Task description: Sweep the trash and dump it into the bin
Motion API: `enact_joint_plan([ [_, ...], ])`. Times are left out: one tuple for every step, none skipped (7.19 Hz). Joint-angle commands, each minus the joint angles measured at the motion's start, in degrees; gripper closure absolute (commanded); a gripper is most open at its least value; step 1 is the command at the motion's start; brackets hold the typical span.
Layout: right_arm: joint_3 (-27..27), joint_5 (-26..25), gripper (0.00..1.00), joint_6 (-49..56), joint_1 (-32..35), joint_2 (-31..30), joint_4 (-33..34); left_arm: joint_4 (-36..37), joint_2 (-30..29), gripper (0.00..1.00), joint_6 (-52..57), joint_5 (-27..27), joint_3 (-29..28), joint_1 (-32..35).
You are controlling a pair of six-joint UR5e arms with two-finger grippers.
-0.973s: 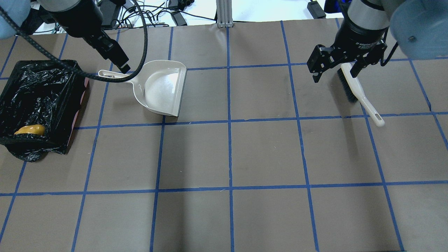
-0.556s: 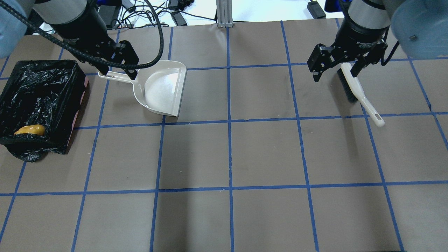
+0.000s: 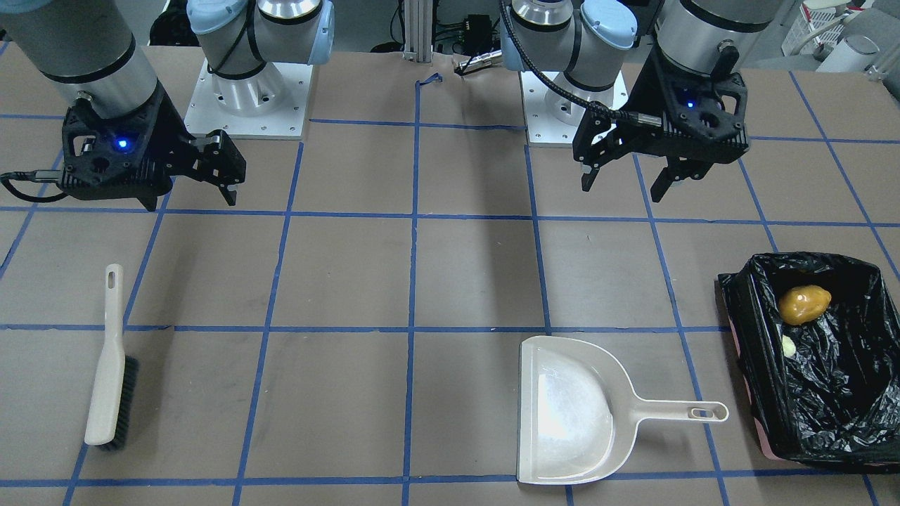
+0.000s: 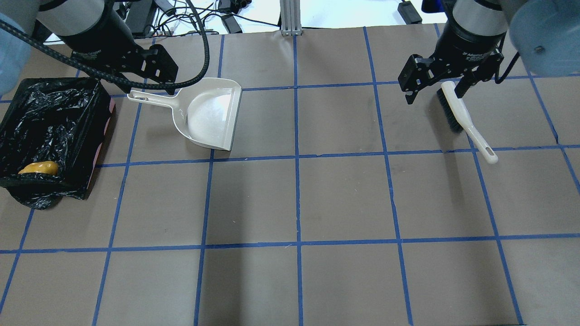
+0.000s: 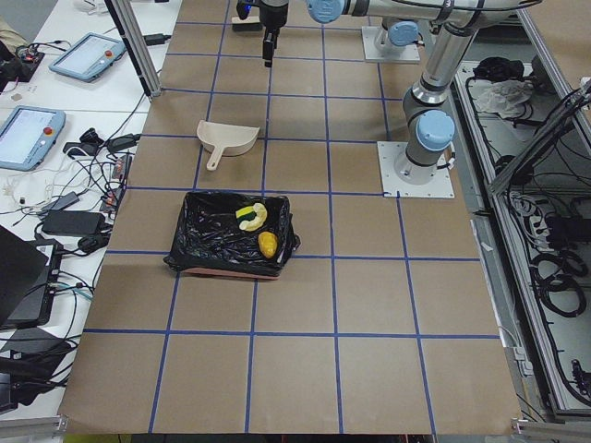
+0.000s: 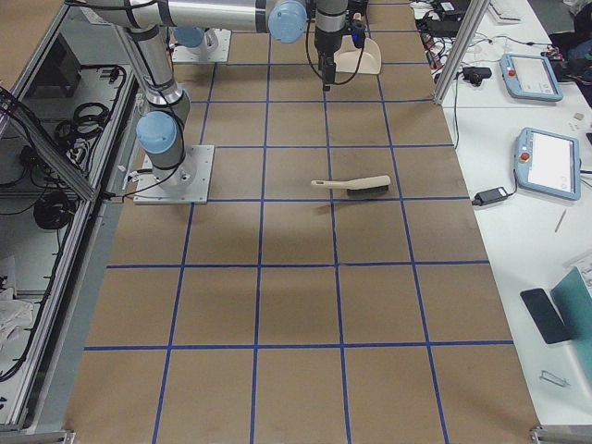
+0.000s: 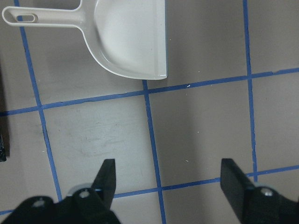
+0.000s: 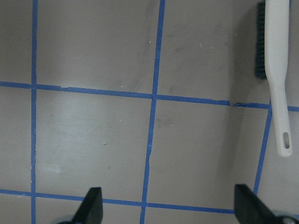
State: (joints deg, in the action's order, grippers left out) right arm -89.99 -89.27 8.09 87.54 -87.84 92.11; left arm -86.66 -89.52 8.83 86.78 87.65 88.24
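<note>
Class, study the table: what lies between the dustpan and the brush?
Nothing. In the exterior front-facing view the stretch of table between the dustpan and the brush is bare, crossed only by blue tape lines.

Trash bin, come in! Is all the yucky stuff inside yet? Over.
Left end effector open, empty. Right end effector open, empty. Lump, crescent, wedge all inside bin. Dustpan, brush lying flat on table.

The bin (image 3: 844, 411) has a crinkly, glossy black plastic lining; the dustpan (image 3: 569, 414) beside it is smooth beige plastic; the table (image 3: 337, 274) looks matt.
</note>
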Motion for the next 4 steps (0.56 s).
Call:
enact_joint_plan([
  [0.0,0.1,0.0,0.0,0.0,0.0,0.1,1.0,0.9,0.0,0.2,-0.3,2.2,-0.2],
  [0.0,0.7,0.0,-0.1,0.0,0.0,0.2,1.0,1.0,0.0,0.3,-0.3,2.5,-0.1],
  [0.0,0.1,0.0,-0.1,0.0,0.0,0.2,1.0,0.9,0.0,0.3,-0.3,2.5,-0.2],
  [0.0,0.1,0.0,-0.1,0.0,0.0,0.3,1.1,0.9,0.0,0.5,-0.3,2.5,-0.3],
])
